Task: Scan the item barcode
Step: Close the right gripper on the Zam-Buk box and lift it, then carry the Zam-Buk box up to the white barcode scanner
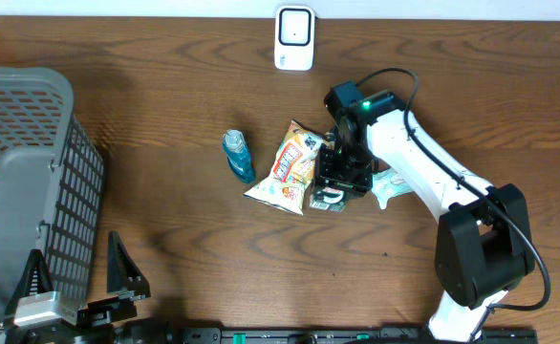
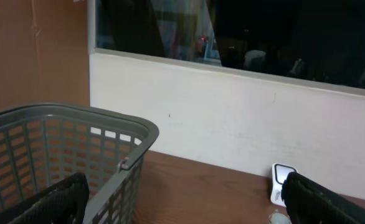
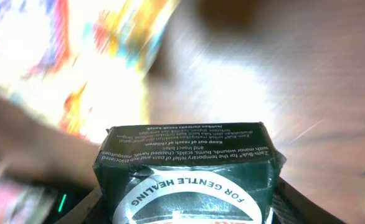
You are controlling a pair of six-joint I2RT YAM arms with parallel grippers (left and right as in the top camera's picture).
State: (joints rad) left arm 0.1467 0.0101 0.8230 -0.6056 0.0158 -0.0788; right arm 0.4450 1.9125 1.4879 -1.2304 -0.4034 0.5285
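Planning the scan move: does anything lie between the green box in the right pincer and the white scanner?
Partly: the snack bag lies right beside the green box, its top corner near the straight line to the white scanner. Past it, nothing visible stands in the way.

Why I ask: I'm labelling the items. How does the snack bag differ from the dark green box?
The snack bag is a bright, soft pouch; the dark green box is a rigid carton with white print. The snack bag lies free on the table; the dark green box sits between the fingers of the right gripper. Both are packaged goods, side by side.
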